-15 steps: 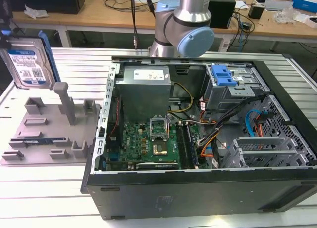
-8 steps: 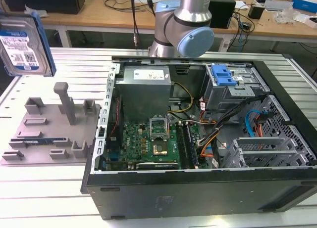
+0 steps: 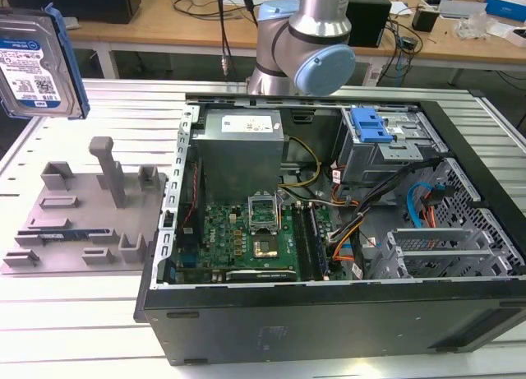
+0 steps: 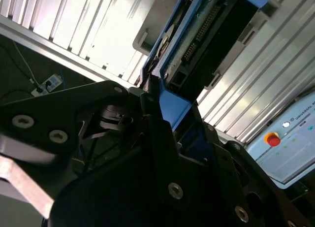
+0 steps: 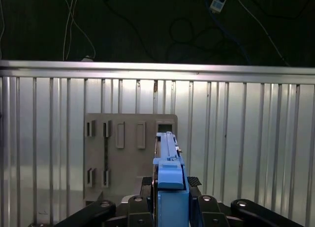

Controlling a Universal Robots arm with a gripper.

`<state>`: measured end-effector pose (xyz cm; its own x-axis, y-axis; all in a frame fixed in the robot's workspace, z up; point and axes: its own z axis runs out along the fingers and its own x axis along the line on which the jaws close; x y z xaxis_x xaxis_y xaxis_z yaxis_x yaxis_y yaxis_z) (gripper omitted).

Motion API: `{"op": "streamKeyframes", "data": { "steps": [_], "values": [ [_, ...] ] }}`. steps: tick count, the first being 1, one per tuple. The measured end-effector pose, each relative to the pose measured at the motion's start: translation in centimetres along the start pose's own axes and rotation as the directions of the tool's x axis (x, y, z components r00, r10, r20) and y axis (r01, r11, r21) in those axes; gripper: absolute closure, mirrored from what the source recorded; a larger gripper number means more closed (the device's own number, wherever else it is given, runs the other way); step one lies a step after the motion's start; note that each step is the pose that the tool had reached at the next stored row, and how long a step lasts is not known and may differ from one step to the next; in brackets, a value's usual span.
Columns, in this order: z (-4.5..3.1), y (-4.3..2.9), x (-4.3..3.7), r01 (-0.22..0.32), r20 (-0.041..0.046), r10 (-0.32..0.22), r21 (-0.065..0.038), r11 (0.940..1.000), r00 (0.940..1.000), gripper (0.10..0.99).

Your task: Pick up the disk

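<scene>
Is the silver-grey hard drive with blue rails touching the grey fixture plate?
Apart. In the exterior view the hard drive hangs well above the grey fixture plate, with bare table visible between.

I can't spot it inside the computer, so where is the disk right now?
The disk is up in the air at the exterior view's far left, above the grey fixture plate beside the open computer case; in the first wrist view the gripper clamps it.

We see even, bright light in the exterior view; in both wrist views the ribbed worktop glares white, while the hand is dark but sharp.
</scene>
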<state>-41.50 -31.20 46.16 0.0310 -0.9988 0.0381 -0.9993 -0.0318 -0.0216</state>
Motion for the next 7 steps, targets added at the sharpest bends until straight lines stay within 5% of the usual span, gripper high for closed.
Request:
{"op": "streamKeyframes", "data": {
  "steps": [7],
  "values": [
    [0.00,0.00,0.00,0.000,0.0000,0.000,0.000,1.0000,1.0000,0.718]
  ]
}}
